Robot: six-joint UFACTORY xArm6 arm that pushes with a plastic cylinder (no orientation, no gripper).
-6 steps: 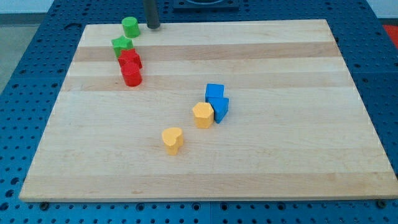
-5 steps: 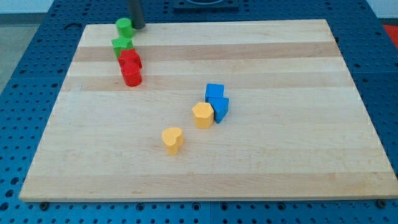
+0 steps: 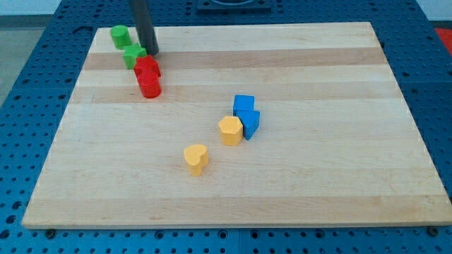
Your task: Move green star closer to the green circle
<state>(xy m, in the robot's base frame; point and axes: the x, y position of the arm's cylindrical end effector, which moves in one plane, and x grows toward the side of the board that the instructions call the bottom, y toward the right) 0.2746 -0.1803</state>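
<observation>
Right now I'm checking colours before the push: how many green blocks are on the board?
2. The green circle sits at the view's top left corner; the green star is just below and right of it, touching my tip. None seems hidden.

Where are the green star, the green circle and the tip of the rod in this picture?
green star point(image 3: 133, 56): camera view, on its top face.
green circle point(image 3: 120, 35): camera view, on its top face, near the board's top left corner.
my tip point(image 3: 152, 52): camera view, on the rod's very end, just right of the star.

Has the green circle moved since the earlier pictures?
Yes. The green circle went toward the view's left, near the board's top-left corner, away from the green star.
</observation>
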